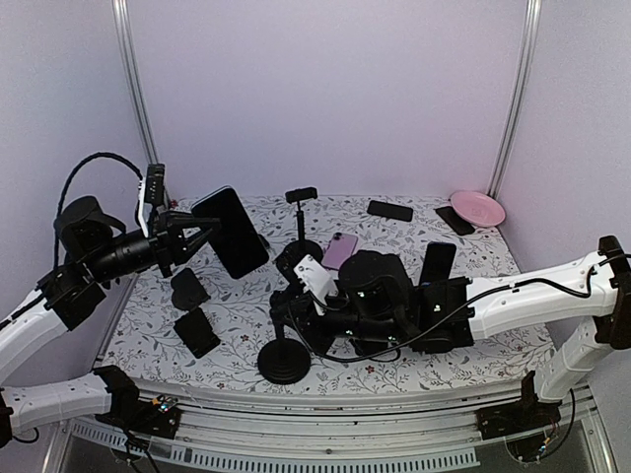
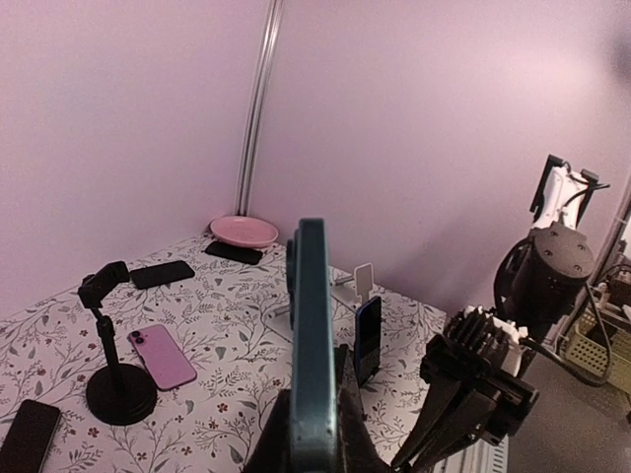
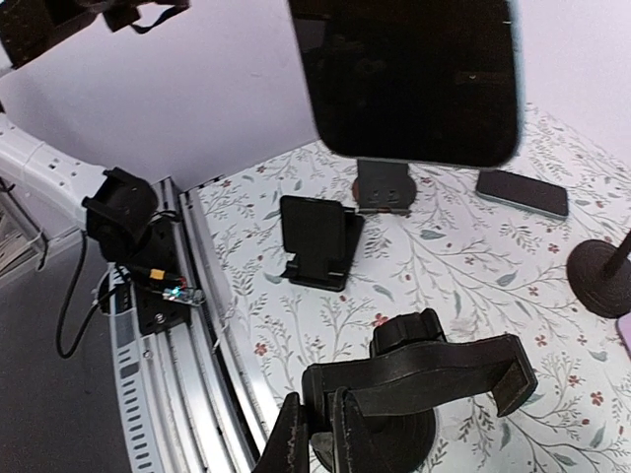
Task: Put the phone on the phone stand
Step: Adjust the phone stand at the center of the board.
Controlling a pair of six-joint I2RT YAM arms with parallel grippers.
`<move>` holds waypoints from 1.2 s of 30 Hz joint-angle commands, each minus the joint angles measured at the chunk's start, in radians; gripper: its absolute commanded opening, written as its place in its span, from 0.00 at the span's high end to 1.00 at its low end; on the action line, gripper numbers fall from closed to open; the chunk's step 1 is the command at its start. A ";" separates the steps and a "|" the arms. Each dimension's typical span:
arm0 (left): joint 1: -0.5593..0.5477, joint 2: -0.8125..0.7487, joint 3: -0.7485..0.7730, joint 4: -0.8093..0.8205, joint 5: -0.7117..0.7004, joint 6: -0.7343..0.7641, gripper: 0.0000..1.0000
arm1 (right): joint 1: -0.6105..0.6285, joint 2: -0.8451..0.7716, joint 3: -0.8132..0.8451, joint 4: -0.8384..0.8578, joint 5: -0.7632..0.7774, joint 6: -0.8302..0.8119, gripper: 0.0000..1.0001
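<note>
Top: L gripper (image 1: pixel 202 235) squeezes phone (image 1: pixel 232 232), held up far left; R gripper (image 1: pixel 294 313) is closed tight on stand (image 1: pixel 284 363), near & right of phone. L wrist: phone (image 2: pixel 311 335) stands upright, thin edge on. R wrist: phone (image 3: pixel 409 79) hangs above stand (image 3: pixel 424 379).

Pink plate (image 1: pixel 478 207) sits at table's (image 1: pixel 493 251) far-right corner.

No legible txt or labels.

Glossy black phone (image 1: pixel 230 233), matt black plastic phone stand (image 1: pixel 284 365), floral cloth table cover (image 1: pixel 237 313).
</note>
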 commanded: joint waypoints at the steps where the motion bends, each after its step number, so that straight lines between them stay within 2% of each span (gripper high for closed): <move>1: -0.009 -0.028 0.040 0.035 -0.043 0.010 1.00 | 0.008 -0.001 0.055 0.072 0.245 0.033 0.98; 6: -0.009 -0.027 0.039 0.031 -0.047 0.010 1.00 | 0.007 0.061 0.114 0.095 0.376 0.061 0.98; 15: -0.009 -0.031 0.035 0.029 -0.050 0.012 1.00 | 0.006 0.208 0.240 0.151 0.508 0.110 0.99; 21: -0.008 -0.049 0.047 0.003 -0.076 0.026 1.00 | 0.000 0.261 0.303 0.182 0.560 0.125 0.99; 26: -0.007 -0.060 0.049 -0.018 -0.080 0.033 1.00 | 0.004 0.293 0.323 0.152 0.535 0.162 0.97; 28: -0.007 -0.066 0.049 -0.019 -0.079 0.033 1.00 | 0.007 0.293 0.323 0.136 0.522 0.187 0.92; 31: -0.007 -0.070 0.049 -0.020 -0.074 0.033 1.00 | 0.012 0.291 0.323 0.106 0.513 0.220 0.77; 36: -0.007 -0.069 0.047 -0.016 -0.072 0.032 1.00 | 0.020 0.279 0.324 0.070 0.480 0.258 0.66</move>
